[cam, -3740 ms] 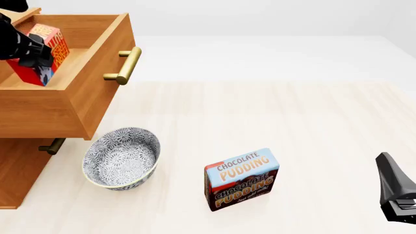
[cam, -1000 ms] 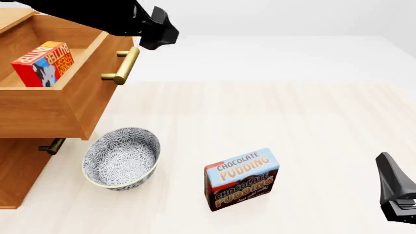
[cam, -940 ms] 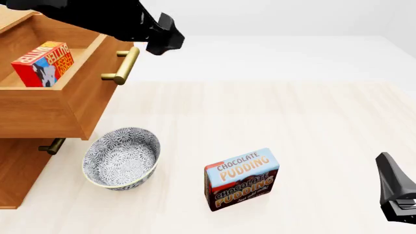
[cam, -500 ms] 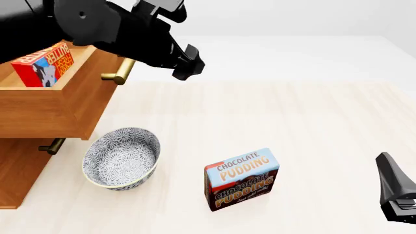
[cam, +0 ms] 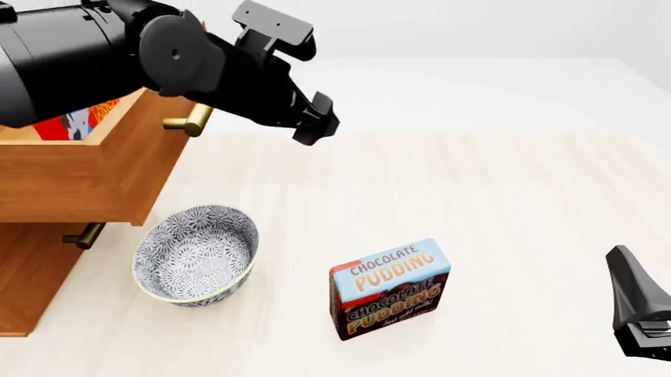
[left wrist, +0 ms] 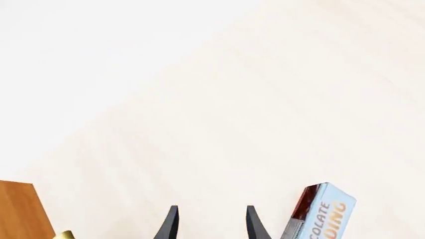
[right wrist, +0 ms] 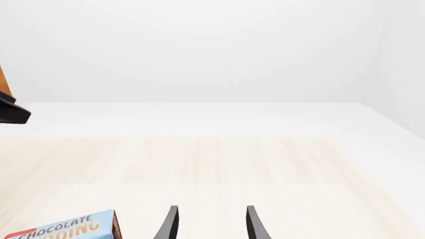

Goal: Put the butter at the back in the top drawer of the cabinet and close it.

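1. Light-brown wood fills the table's left edge: the cabinet (cam: 31, 290) is cut off by the picture's left border, and only part of its front shows in the front view.
2. Its top drawer (cam: 115, 169) stands pulled out toward the table's middle, with the left arm covering much of its opening and back.
3. The brass handle (cam: 188, 124) of that drawer is half hidden behind the arm; a second handle (cam: 82, 235) lower down peeks out from under the open drawer.
4. The butter (cam: 74, 124) sits inside the open drawer, but only a small red, blue and orange scrap shows past the arm, so how it lies cannot be told.
5. The left gripper (cam: 314, 126) hangs over the table just beyond the drawer's handle, touching nothing; in the left wrist view its two fingertips (left wrist: 168, 226) stand apart with bare table between them.
6. The right gripper (cam: 637, 310) is cut off at the table's near right corner; the right wrist view shows its fingertips (right wrist: 170, 223) parted and empty.
7. A patterned bowl (cam: 196, 254) rests near the cabinet's foot, below the drawer.
8. The Chocolate Pudding box (cam: 389, 287) stands upright toward the near edge, right of the bowl; both wrist views clip it to a corner.
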`<state>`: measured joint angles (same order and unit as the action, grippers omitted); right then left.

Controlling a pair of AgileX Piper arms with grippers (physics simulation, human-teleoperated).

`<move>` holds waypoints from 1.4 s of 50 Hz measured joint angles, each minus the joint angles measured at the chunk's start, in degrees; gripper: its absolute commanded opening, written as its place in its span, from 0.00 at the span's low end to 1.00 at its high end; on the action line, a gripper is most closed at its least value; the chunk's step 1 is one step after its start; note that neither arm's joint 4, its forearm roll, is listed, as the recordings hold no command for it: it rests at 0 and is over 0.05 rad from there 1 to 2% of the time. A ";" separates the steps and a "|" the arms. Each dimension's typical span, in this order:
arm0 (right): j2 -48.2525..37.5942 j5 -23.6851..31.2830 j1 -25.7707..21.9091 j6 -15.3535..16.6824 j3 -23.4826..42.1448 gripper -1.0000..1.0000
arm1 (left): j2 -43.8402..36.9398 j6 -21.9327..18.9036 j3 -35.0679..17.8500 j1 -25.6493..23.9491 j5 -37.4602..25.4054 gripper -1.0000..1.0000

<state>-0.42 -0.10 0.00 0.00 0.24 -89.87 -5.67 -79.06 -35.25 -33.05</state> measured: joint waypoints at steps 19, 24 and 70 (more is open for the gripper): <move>0.00 0.00 0.00 0.00 0.00 1.00 | -1.06 0.44 2.24 1.54 1.73 1.00; 0.00 0.00 0.00 0.00 0.00 1.00 | -1.10 0.18 3.09 2.29 2.29 1.00; 0.00 0.00 0.00 0.00 0.00 1.00 | 2.24 -3.79 9.90 10.07 6.58 1.00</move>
<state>-0.42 -0.10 0.00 0.00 0.24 -87.63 -9.46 -69.15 -25.18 -26.47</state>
